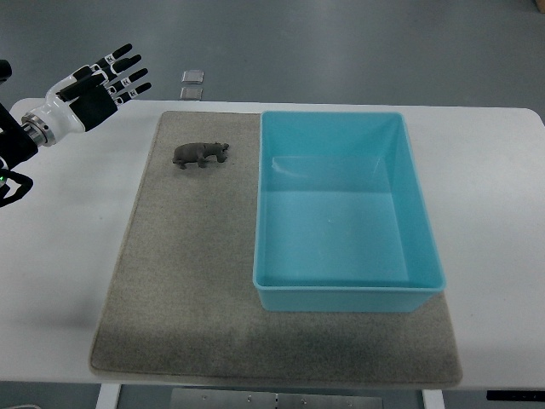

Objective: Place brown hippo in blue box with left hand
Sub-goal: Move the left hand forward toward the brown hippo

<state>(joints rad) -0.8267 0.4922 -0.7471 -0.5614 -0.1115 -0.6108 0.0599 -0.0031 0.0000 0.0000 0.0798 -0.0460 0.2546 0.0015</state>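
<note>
A small brown hippo (pixel 201 154) stands on the grey mat (pixel 187 281), near its far left corner, head pointing toward the blue box. The blue box (pixel 271 290) sits on the mat's right half and holds nothing. My left hand (pixel 106 81) hovers at the upper left over the table's far left corner, fingers spread and holding nothing, well to the left of and beyond the hippo. The right arm does not show.
The mat lies on a white table (pixel 60 281). Two small pale tiles (pixel 192 83) lie on the floor beyond the table's far edge. Bare mat stretches in front of the hippo toward the near edge.
</note>
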